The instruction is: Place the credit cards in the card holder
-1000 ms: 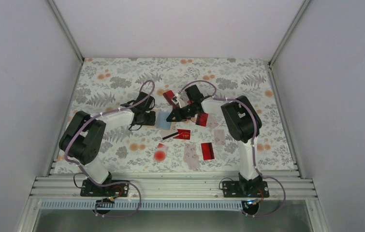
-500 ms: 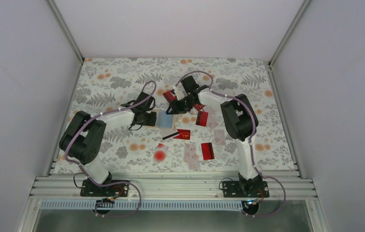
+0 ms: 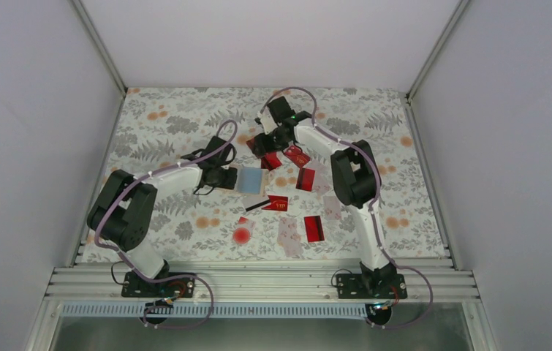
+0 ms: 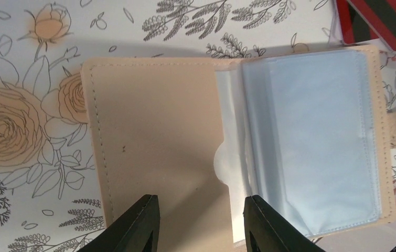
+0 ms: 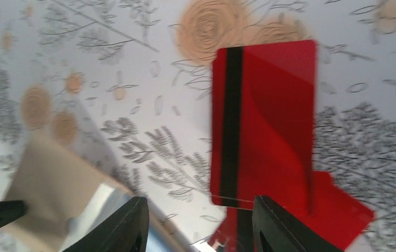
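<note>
at the far middle of the floral tabletop [image 3: 156, 124], the right pincer [image 5: 201, 231] has swung away from its spot beside the card holder [image 4: 153, 136] and now hangs over the back cluster of red credit cards [image 3: 314, 228]. its jaws have spread on the way and stand apart with nothing between them. just beyond its fingertips a red card with a black stripe [image 5: 269, 121] lies flat, overlapping a second red card [image 5: 342, 215]. the holder stays where it was, left of centre, lying spread open with its clear sleeves up, and those sleeves look empty from the left wrist. the left pincer [image 4: 201, 226] has not shifted: its jaws sit part open astride the holder's near edge, and whether they press on the tan flap cannot be told. so the holder still seems to hold no card, and the right arm looks to be lining up a fresh pick, likely the striped card. the other cards lie scattered right of the holder, well apart from the round red blot [image 3: 241, 235]. no brand can be read: one card shows small gold lettering, "VIP".
</note>
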You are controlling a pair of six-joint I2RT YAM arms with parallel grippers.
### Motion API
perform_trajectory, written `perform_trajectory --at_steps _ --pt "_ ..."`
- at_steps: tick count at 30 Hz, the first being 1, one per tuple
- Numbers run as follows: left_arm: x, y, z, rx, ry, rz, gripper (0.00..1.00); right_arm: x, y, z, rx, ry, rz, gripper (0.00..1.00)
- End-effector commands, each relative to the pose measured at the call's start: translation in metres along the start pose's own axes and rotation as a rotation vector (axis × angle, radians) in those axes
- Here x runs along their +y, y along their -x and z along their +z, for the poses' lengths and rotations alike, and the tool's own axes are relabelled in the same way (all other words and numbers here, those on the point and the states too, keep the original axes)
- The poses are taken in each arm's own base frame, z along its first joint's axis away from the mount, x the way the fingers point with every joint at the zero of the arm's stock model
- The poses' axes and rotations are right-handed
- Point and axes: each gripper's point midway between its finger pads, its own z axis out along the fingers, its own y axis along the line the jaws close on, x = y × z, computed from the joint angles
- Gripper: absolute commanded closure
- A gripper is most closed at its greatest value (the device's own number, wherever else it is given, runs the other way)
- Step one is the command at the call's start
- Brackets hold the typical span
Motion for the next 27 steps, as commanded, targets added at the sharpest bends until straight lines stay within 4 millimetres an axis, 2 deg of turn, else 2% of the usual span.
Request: perform_trajectory --at_steps 1,5,8,13,16,22,27 --pt "-0.010 0.019 -0.016 -0.045 -0.033 0.034 0.58 -0.029 0.004 -0.002 0.018 -0.193 -0.035 0.49" --pt "-0.013 0.025 -0.019 -0.050 -0.047 0.046 0.58 -0.045 0.002 -0.014 0.025 -0.305 -0.061 0.47" --pt "-0.017 0.028 -0.021 -0.053 -0.058 0.054 0.58 -0.056 -0.006 -0.024 0.046 -0.383 -0.092 0.42" --pt "-0.022 0.031 -0.026 -0.055 -0.084 0.057 0.58 -0.079 -0.021 -0.047 0.080 -0.522 -0.189 0.15" --pt "-0.025 0.033 -0.031 -0.056 -0.100 0.059 0.58 -0.090 -0.018 -0.065 0.061 -0.563 -0.211 0.01" --pt "-0.027 0.030 -0.033 -0.045 -0.109 0.081 0.58 -0.111 -0.023 -0.080 0.087 -0.547 -0.210 0.01" --pt "-0.027 0.028 -0.033 -0.035 -0.114 0.090 0.58 -0.122 -0.036 -0.073 0.131 -0.531 -0.197 0.01"
